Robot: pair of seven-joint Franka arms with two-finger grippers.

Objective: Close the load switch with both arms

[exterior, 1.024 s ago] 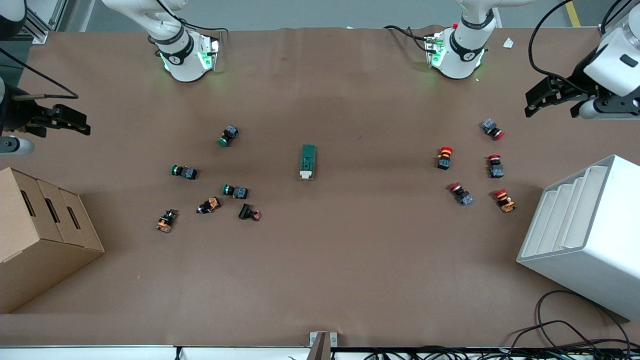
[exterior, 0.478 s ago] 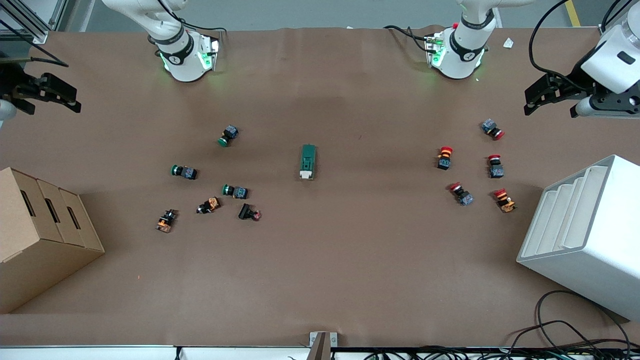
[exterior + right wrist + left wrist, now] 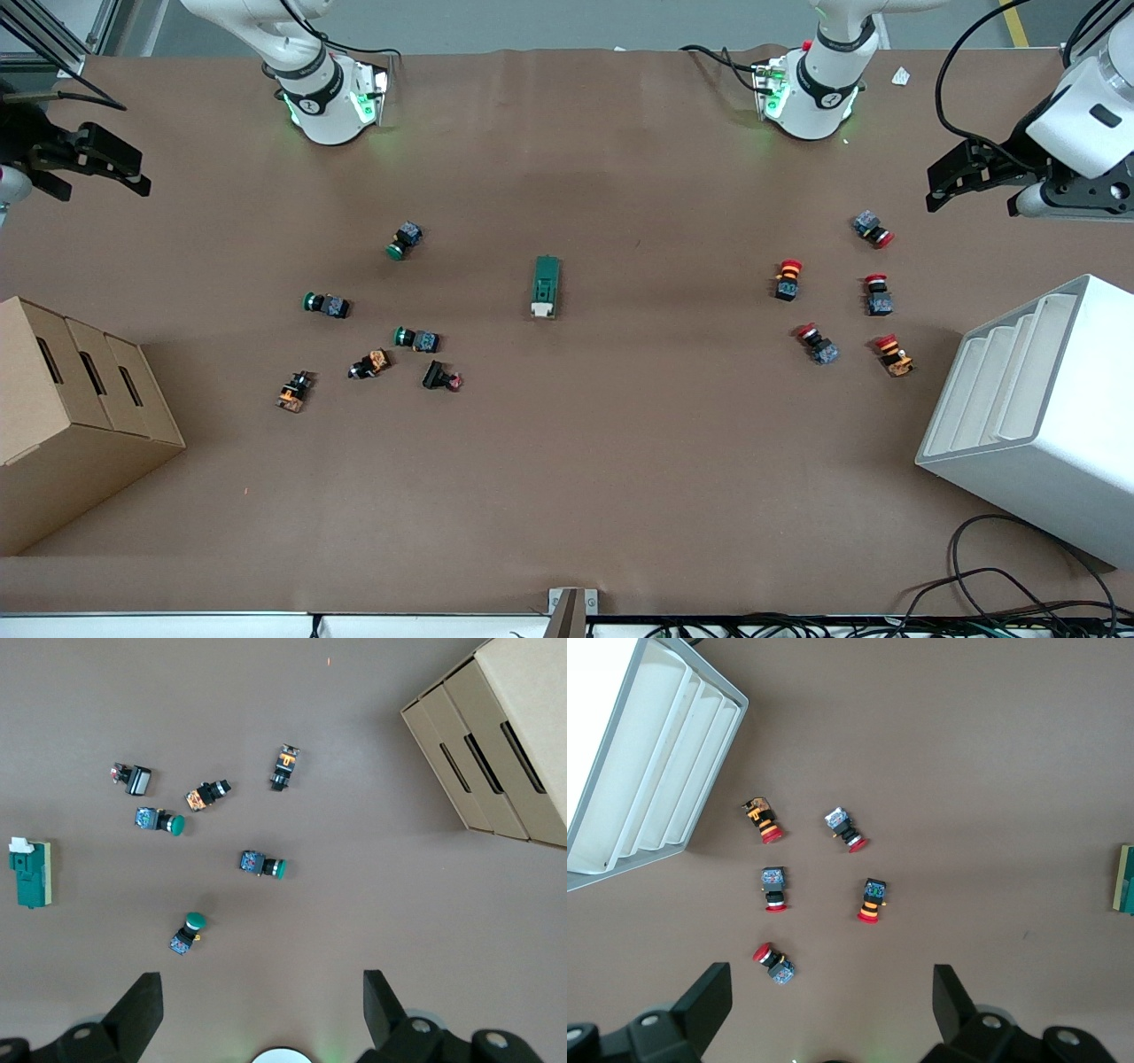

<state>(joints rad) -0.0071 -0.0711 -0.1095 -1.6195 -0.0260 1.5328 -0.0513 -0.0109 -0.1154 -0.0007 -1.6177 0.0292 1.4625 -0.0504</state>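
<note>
Brown paper covers the tabletop [image 3: 567, 496], and the landmark on it is the load switch [image 3: 546, 286], a small dark green rectangular block with a cream lever handle at the end nearer the front camera. It lies flat about midway between the two arms' ends of the tabletop, apart from everything else.

Toward the right arm's end from the load switch lies a scatter of small green-capped and orange-bodied push buttons [image 3: 372, 328], and past them a tan cardboard box [image 3: 71, 416]. Toward the left arm's end from the load switch lies a group of red-capped push buttons [image 3: 842, 301], then a white stepped plastic rack [image 3: 1036, 408].

The left pincer [image 3: 955, 175] hangs over the tabletop well off toward the left arm's end, above the red-capped group, its black fingers [image 3: 709, 1001] spread wide and holding nothing. The right pincer [image 3: 115, 164] hangs over the tabletop's edge toward the right arm's end, its fingers [image 3: 142, 1001] likewise wide apart and empty. Neither is near the load switch.

The block looks rigid, hard plastic and light, so it would likely skid on the paper if its lever were pushed alone. A sensible hold would be one pincer across the long green sides to pin it, the other on the cream lever.
</note>
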